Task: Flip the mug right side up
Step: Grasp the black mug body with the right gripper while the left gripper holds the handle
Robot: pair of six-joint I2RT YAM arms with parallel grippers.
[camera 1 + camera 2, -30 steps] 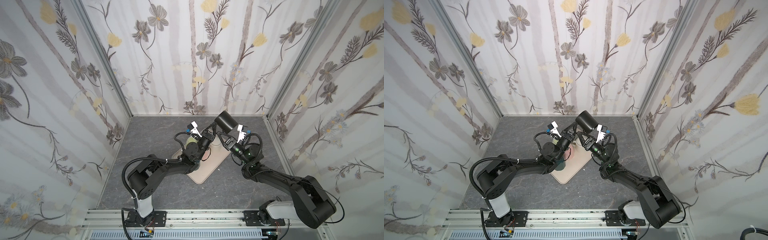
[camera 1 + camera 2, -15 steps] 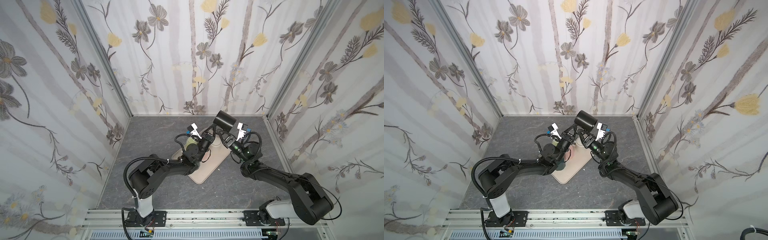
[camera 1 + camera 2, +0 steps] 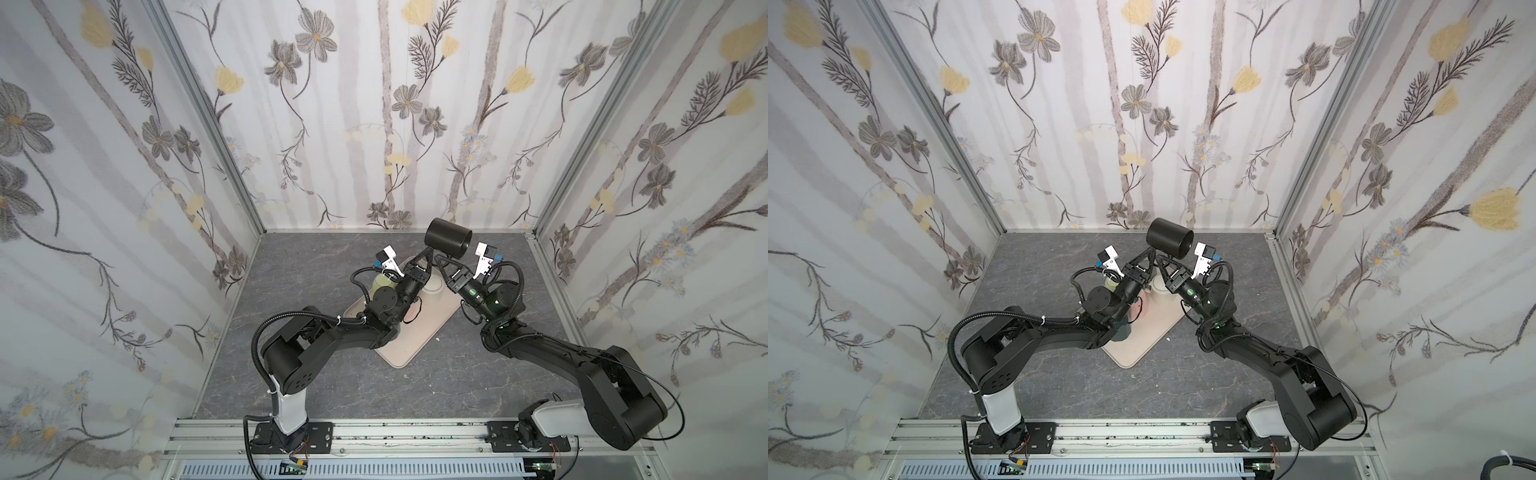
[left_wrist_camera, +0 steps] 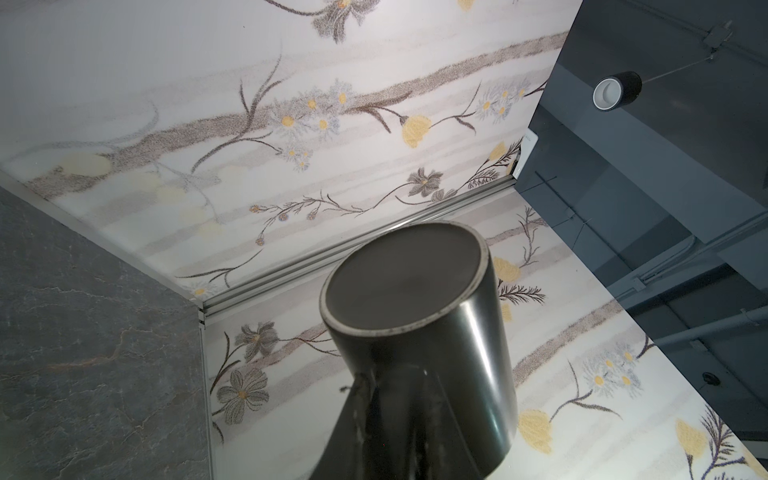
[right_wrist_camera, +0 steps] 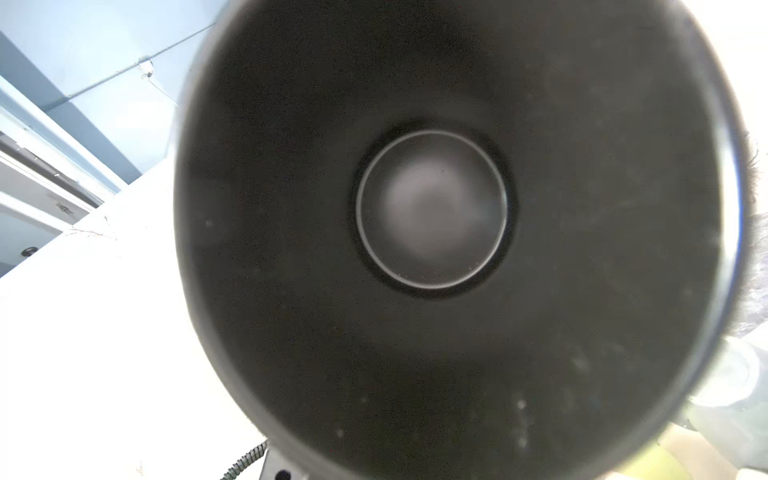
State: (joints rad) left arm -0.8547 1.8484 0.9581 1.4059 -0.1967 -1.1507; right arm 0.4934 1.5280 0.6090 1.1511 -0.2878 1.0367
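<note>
The mug (image 3: 449,243) is off the surface, held in the air above the 12 o'clock end of the beige tray (image 3: 399,353), and in both top views it lies roughly on its side. Its closed base faces about 10 o'clock and its mouth about 4 o'clock, toward the right arm. The left wrist view shows the flat base of the mug (image 4: 415,311), and the right wrist view looks straight down into its dark interior (image 5: 432,208). The left gripper (image 3: 428,251) is pinched on the mug from below, probably at the handle, though that contact is hidden. The right gripper (image 3: 438,258) sits just beside it under the mug's mouth end; I cannot tell whether its jaws grip the wall or are only drawn together nearby. By my reading the turn is about half done: the lift and the first quarter of rotation are made. What remains is to bring the mouth to face upward, set the mug down upright, and release.
</note>
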